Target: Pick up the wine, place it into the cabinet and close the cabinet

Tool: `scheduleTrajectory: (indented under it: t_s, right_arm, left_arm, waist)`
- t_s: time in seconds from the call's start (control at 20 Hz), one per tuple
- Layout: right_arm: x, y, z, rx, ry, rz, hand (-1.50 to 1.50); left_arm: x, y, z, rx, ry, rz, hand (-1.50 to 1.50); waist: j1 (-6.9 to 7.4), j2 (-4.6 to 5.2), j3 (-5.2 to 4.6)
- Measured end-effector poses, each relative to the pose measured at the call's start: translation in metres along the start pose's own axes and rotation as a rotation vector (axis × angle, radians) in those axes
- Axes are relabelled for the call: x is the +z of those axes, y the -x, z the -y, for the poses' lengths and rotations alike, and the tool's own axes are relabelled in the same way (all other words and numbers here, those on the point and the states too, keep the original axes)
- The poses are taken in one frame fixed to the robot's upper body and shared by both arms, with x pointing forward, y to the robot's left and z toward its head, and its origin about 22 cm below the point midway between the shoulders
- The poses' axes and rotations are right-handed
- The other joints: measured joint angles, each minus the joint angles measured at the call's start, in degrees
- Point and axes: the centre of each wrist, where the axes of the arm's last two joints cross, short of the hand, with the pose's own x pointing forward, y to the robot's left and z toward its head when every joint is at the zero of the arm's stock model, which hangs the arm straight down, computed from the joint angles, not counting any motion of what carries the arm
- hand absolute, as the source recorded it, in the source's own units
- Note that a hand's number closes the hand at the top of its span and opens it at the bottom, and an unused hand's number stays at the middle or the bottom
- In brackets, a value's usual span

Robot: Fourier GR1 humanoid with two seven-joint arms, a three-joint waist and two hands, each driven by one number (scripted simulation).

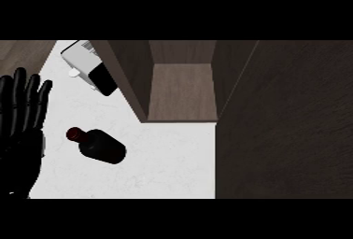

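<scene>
The open dark-brown wooden cabinet [183, 88] spans twelve to three o'clock over the white marbled surface [165, 172], the black left hand [21, 126] rests at nine o'clock, fingers straight and empty, and the red-capped dark glass wine bottle [102, 147] sits at eight o'clock, apart from it.

We see one hand [19, 140], the left, at the view's left edge. It is black and rests open, palm flat, its fingers [32, 95] straight and pointing up the view. They are slightly spread, with narrow gaps between them, and their tips lie at uneven heights, the middle ones highest. The view's edge cuts off the hand's outer side. Below the palm the dark shape runs down to the lower edge, and we cannot tell where the wrist begins. The hand holds nothing.
</scene>
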Motion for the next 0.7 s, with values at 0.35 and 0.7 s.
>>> scheduleTrajectory:
  t_s: [0.35, 0.7]
  right_arm:
    - [0.023, -0.016, 0.001, -0.021, -0.039, -0.014, -1.50]
    - [0.031, -0.054, -0.008, -0.095, -0.177, -0.051, -1.50]
  left_arm:
    - [0.033, 0.004, -0.007, 0.035, -0.043, -0.047, -1.50]
    - [0.049, -0.018, -0.001, 0.191, -0.104, -0.146, -1.50]
  waist:
    - [0.25, 0.24, 0.17]
    - [0.35, 0.26, 0.20]
